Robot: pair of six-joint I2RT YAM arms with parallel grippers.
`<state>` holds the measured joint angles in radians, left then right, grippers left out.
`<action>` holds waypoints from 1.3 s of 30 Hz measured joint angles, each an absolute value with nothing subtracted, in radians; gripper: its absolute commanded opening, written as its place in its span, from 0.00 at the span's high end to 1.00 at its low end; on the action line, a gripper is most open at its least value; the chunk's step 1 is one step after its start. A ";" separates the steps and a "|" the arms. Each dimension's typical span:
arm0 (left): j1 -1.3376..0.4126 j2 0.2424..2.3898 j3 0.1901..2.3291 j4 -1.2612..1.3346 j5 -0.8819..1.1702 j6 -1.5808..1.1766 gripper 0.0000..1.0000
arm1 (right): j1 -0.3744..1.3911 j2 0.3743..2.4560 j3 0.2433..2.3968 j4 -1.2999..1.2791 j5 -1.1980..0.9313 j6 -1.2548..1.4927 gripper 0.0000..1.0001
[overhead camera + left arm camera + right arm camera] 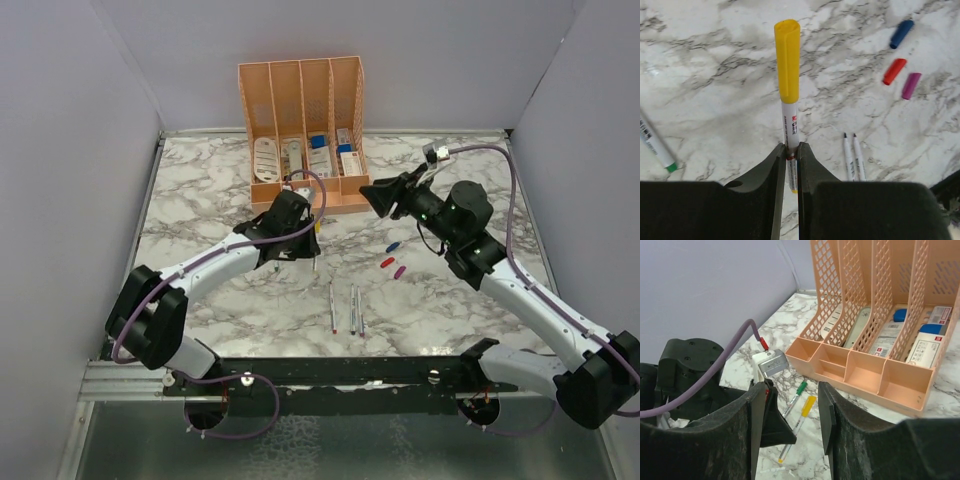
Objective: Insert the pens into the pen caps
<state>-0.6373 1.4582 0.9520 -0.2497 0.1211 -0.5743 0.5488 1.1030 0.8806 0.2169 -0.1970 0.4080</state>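
Note:
My left gripper [791, 150] is shut on a grey-white pen [792, 125] that wears the yellow cap [787, 60] on its far end. A green-capped pen [656, 147] lies on the marble to its left. Two bare pens [854, 157] lie side by side to the right. The blue cap [901, 33], red cap [894, 71] and magenta cap [911, 85] lie loose beyond them. My right gripper [792, 415] is open and empty, hovering just past the yellow-capped pen [807, 407]. From above, the left gripper [300, 243] and right gripper [368, 192] sit close together.
The peach organizer [300, 90] with white and blue boxed items stands at the back of the marble table [200, 200]. Its low front trays [865, 375] are near my right fingers. Three bare pens [345, 308] lie near the front centre.

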 measured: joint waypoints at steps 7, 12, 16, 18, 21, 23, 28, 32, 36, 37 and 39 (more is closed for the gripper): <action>-0.578 1.478 0.989 -0.359 0.028 -0.614 1.00 | 0.549 1.087 0.883 0.130 -0.145 0.397 0.54; -0.548 1.542 1.000 -0.385 -0.010 -0.639 1.00 | 0.549 1.086 0.876 0.112 -0.142 0.398 0.54; -0.542 1.617 1.010 -0.393 -0.025 -0.646 1.00 | 0.549 1.086 0.874 0.099 -0.142 0.400 0.54; -0.539 1.648 1.011 -0.395 -0.032 -0.645 1.00 | 0.549 1.083 0.870 0.094 -0.142 0.403 0.54; -0.534 1.692 1.027 -0.408 -0.044 -0.645 1.00 | 0.549 1.066 0.858 0.073 -0.142 0.406 0.54; -0.530 1.713 1.041 -0.416 -0.053 -0.642 1.00 | 0.549 1.058 0.854 0.065 -0.141 0.406 0.54; -0.512 1.730 1.065 -0.435 -0.081 -0.631 1.00 | 0.549 1.049 0.846 0.059 -0.137 0.408 0.54; -0.491 1.736 1.079 -0.444 -0.110 -0.614 1.00 | 0.549 1.049 0.839 0.055 -0.135 0.414 0.54; -0.476 1.763 1.102 -0.453 -0.126 -0.595 1.00 | 0.549 1.049 0.838 0.051 -0.135 0.414 0.56; -0.473 1.772 1.110 -0.456 -0.128 -0.590 1.00 | 0.549 1.049 0.838 0.051 -0.135 0.414 0.56; -0.470 1.791 1.126 -0.462 -0.133 -0.582 1.00 | 0.549 1.049 0.838 0.051 -0.135 0.414 0.57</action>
